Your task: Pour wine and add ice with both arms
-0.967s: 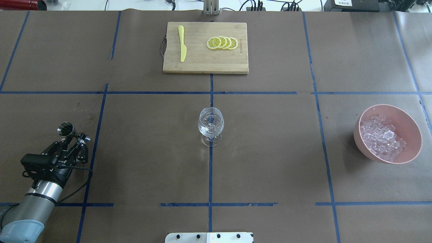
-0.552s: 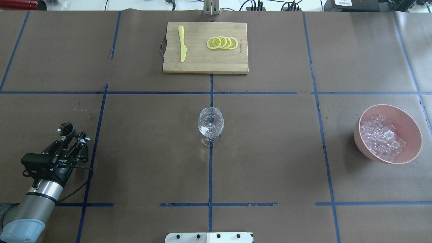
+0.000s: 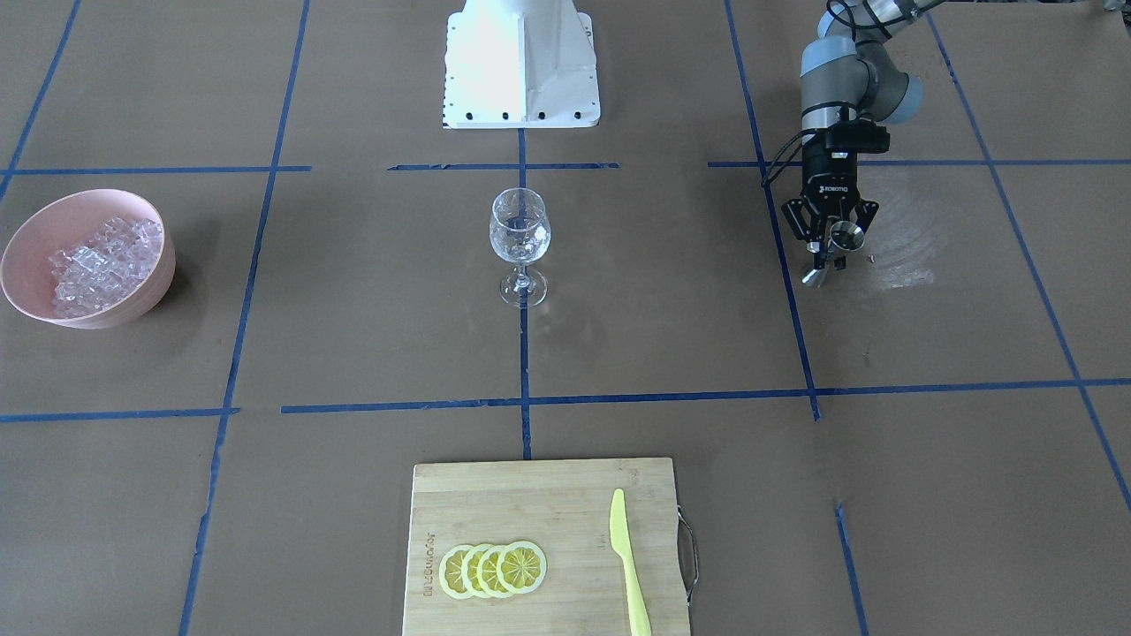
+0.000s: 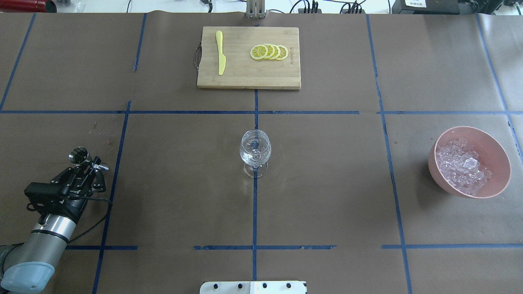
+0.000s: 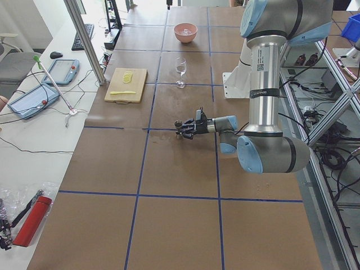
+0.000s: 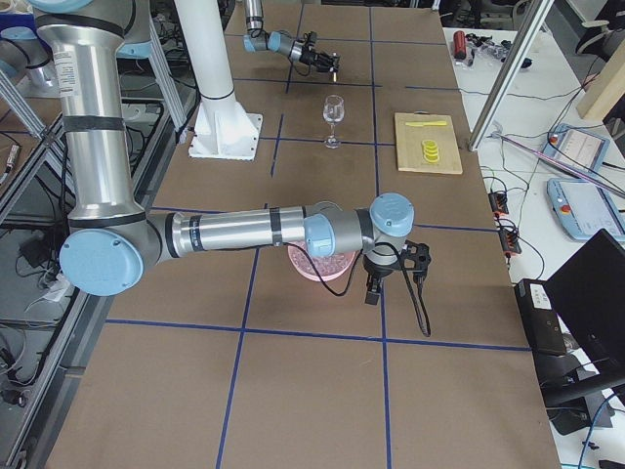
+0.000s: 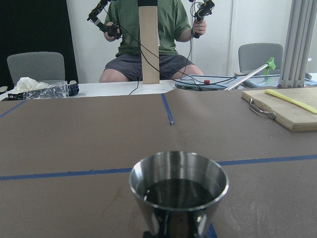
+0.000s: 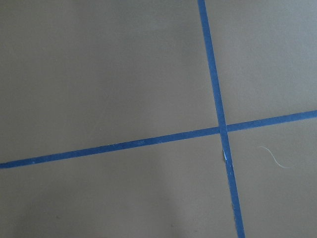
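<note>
My left gripper (image 4: pixel 90 165) is at the table's left, shut around the waist of an upright steel jigger (image 4: pixel 79 155). The left wrist view shows the jigger's cup (image 7: pixel 178 191) holding dark liquid. In the front-facing view the left gripper (image 3: pixel 832 252) and the jigger (image 3: pixel 849 236) are at the right. A wine glass (image 4: pixel 255 149) with clear contents stands at the table's centre. Ice (image 4: pixel 461 167) fills a pink bowl (image 4: pixel 492 149) at the right. My right gripper (image 6: pixel 395 274) hangs just beyond the bowl in the exterior right view only. It is wide open.
A wooden cutting board (image 4: pixel 248 77) at the far middle holds lemon slices (image 4: pixel 269 52) and a yellow knife (image 4: pixel 220 53). The white pedestal (image 3: pixel 521 62) is at the near edge. Blue tape lines cross the brown table cover. The right wrist view shows only table and tape.
My left gripper has shifted slightly back and left with the jigger in it. The glass, bowl and board have not moved.
</note>
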`<state>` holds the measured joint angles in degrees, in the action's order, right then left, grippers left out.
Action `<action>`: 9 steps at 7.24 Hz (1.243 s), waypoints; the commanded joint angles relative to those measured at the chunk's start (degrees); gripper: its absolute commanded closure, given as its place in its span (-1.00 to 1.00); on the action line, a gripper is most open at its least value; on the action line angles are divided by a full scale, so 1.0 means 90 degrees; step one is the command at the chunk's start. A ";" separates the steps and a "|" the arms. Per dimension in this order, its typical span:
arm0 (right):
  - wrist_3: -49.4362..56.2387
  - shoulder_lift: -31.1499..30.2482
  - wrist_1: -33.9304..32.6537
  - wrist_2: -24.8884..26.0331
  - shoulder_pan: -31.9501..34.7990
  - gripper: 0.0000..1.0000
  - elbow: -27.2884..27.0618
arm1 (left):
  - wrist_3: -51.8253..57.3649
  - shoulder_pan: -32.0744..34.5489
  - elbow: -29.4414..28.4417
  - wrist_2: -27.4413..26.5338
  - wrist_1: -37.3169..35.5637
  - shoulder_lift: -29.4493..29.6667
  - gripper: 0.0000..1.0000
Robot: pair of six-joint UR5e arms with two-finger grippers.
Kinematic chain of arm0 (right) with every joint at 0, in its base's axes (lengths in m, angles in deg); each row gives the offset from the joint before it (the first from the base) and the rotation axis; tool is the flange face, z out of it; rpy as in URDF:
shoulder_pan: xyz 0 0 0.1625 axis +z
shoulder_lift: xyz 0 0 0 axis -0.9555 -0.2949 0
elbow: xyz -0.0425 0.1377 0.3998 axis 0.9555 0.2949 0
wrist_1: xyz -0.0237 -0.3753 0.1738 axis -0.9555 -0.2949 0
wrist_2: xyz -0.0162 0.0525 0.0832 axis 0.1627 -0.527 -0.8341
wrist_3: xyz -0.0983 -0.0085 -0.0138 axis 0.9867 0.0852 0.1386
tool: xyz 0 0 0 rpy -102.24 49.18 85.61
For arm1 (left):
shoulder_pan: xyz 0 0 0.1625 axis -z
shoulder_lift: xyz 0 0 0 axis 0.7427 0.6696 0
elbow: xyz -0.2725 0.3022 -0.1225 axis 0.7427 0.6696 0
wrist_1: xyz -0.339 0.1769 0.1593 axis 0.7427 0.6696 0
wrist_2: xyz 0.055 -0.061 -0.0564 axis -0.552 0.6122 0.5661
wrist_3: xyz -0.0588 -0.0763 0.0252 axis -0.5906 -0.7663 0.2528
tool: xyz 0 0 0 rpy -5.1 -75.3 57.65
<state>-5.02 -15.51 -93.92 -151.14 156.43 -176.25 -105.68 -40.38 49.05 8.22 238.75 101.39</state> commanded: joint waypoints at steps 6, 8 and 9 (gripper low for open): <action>0.0000 0.0009 0.0000 -0.0029 0.0000 -1.00 -0.0010 | 0.1714 0.0251 0.0337 -0.0066 0.0770 0.0789 1.00; 0.0000 0.0038 0.0000 -0.0029 0.0000 -1.00 -0.0039 | 0.3046 0.0251 0.0911 -0.0066 0.0771 0.1247 1.00; 0.0000 0.0039 0.0000 -0.0029 0.0000 -1.00 -0.0039 | 0.3248 0.0241 0.0924 -0.0076 0.0722 0.1647 1.00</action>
<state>-5.02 -15.23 -93.92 -151.39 156.43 -176.55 -81.09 -38.18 56.08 7.61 245.53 112.27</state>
